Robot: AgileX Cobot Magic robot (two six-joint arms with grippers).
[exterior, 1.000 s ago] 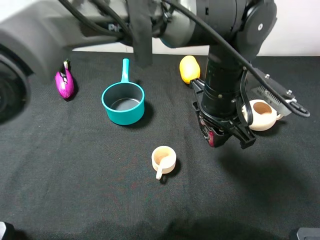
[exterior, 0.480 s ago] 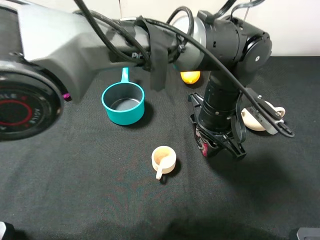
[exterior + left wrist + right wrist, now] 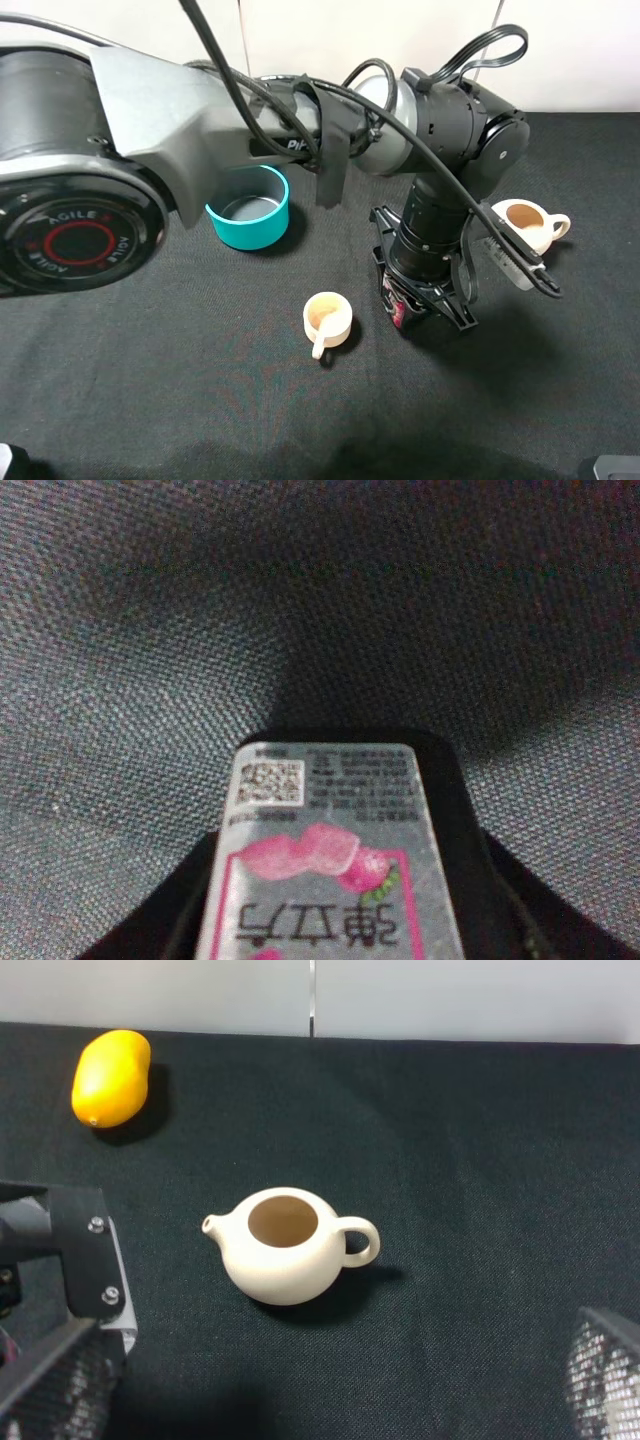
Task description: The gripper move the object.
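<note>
My left gripper (image 3: pixel 418 302) reaches across to the right half of the black cloth and is shut on the dark red carton (image 3: pixel 397 306), holding it low, at or just above the cloth, right of the beige cup (image 3: pixel 326 318). In the left wrist view the carton's silver-grey top with pink print (image 3: pixel 330 870) sits between my dark fingers (image 3: pixel 472 860). My right gripper (image 3: pixel 330 1400) shows only as textured finger edges in the right wrist view's lower corners, wide apart and empty.
A beige teapot (image 3: pixel 525 224) stands right of the left arm and also shows in the right wrist view (image 3: pixel 290 1245). A teal saucepan (image 3: pixel 247 208) sits at the left. A yellow fruit (image 3: pixel 110 1077) lies at the back. The left arm's grey bracket (image 3: pixel 512 262) juts towards the teapot.
My left gripper has moved down and to the left with the carton, closer to the cup. The teapot is now uncovered and the yellow fruit is hidden behind the arm.
</note>
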